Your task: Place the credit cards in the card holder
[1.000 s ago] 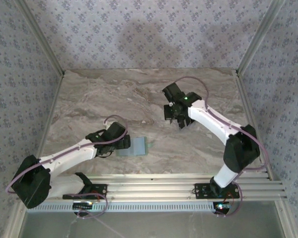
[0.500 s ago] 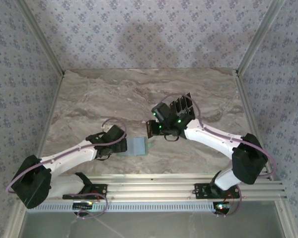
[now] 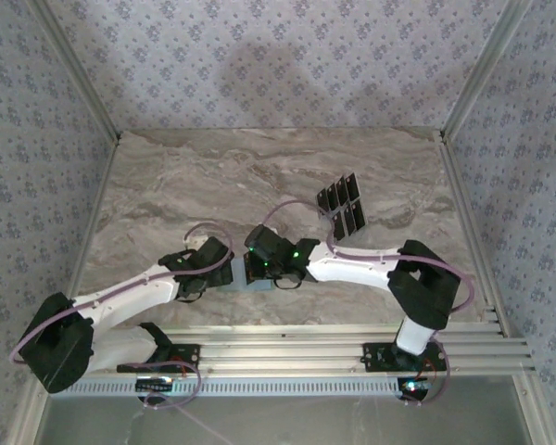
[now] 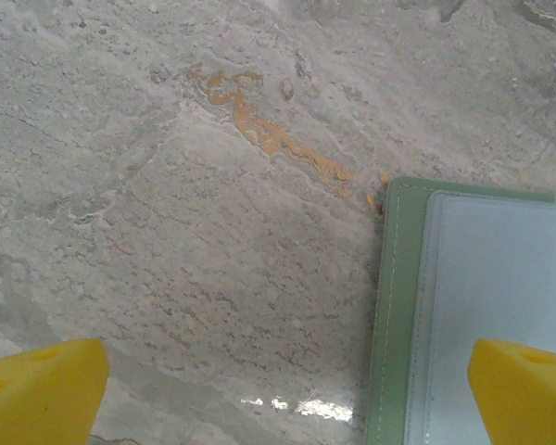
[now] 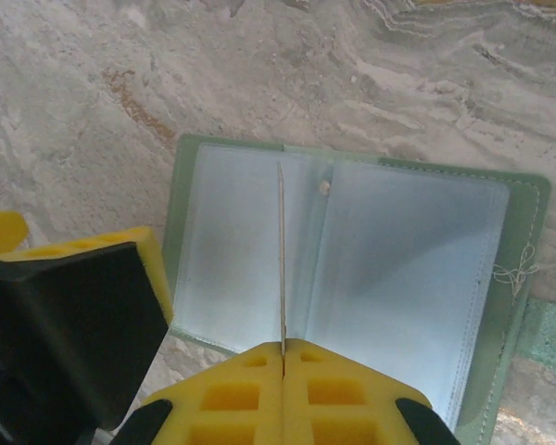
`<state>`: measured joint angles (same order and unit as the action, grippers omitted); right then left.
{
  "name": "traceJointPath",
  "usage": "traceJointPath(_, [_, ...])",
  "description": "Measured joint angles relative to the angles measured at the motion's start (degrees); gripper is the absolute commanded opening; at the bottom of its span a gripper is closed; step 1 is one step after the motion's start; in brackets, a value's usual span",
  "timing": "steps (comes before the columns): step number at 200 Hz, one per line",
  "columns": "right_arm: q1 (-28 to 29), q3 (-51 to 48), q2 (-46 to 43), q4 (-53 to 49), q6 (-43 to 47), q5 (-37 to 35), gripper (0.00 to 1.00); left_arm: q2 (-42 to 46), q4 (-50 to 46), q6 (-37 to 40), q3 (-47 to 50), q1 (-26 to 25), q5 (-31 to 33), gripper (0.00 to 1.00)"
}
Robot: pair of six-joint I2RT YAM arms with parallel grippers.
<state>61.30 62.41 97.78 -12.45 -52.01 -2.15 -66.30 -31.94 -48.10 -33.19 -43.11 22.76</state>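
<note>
Right end effector [image 5: 283, 360] brought upright card [image 5: 282, 250] over holder [image 5: 408, 269].

White-and-black arms [image 3: 130, 292], lilac cables [image 3: 204, 225], yellow fingertips [image 4: 42, 389]

Tabletop: grey-beige marble-patterned slab [image 3: 213, 185], rust-orange vein [image 4: 259, 130], soft glare patch [image 4: 306, 406]. Walls: pale wallpaper with small blue-grey floral repeat [image 3: 278, 56], three sides. Corner posts: slanted silver aluminium bars [image 3: 74, 74]. Near edge: ribbed aluminium rails [image 3: 287, 338].
</note>
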Motion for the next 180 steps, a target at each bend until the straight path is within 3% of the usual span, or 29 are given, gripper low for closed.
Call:
traceJointPath(121, [1.86,-0.2,2.38,-4.11,-2.73,-7.58,0.0,0.0,0.2,0.02,0.0,0.0,-0.07,1.0])
traceJointPath(180, [-0.31,-3.65,-0.28,-4.9,-2.56,-8.13,0.0,-0.02,1.92,0.94,0.0,0.0,-1.97,1.0])
